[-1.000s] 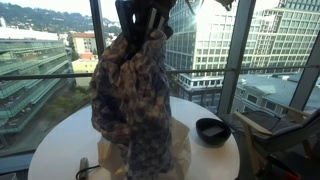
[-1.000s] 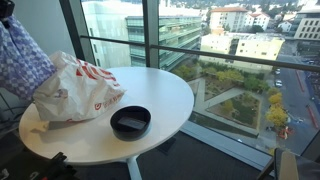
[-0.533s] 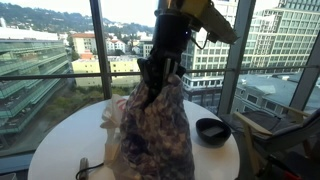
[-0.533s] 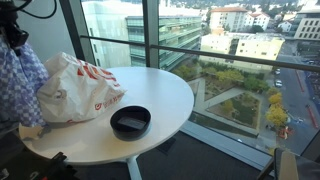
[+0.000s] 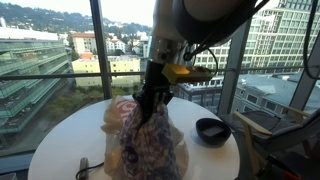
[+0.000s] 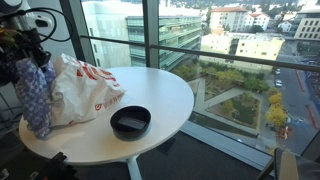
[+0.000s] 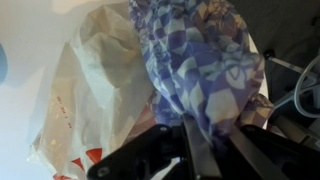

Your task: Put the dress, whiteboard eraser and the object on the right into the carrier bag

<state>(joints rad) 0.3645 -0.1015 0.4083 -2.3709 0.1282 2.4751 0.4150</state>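
My gripper [image 5: 155,98] is shut on the top of the dress [image 5: 150,148], a purple patterned cloth that hangs down from it in a long bunch. In an exterior view the gripper [image 6: 28,55] holds the dress [image 6: 35,95] at the left end of the carrier bag [image 6: 85,85], which is whitish with red rings and lies crumpled on the round white table [image 6: 165,95]. In the wrist view the dress [image 7: 200,55] fills the space between my fingers [image 7: 192,152], with the carrier bag [image 7: 85,90] beside it. The black bowl [image 6: 130,122] [image 5: 212,130] sits apart from the bag. The whiteboard eraser lies in the black bowl.
Large windows with a metal rail [image 6: 200,55] stand right behind the table. A dark cable-like item [image 5: 83,168] lies at the table's near edge. A chair back [image 5: 290,130] stands beyond the bowl.
The gripper has come down and moved toward the carrier bag with the dress still in it. The cloth now hangs lower and narrower, right at the bag's end.
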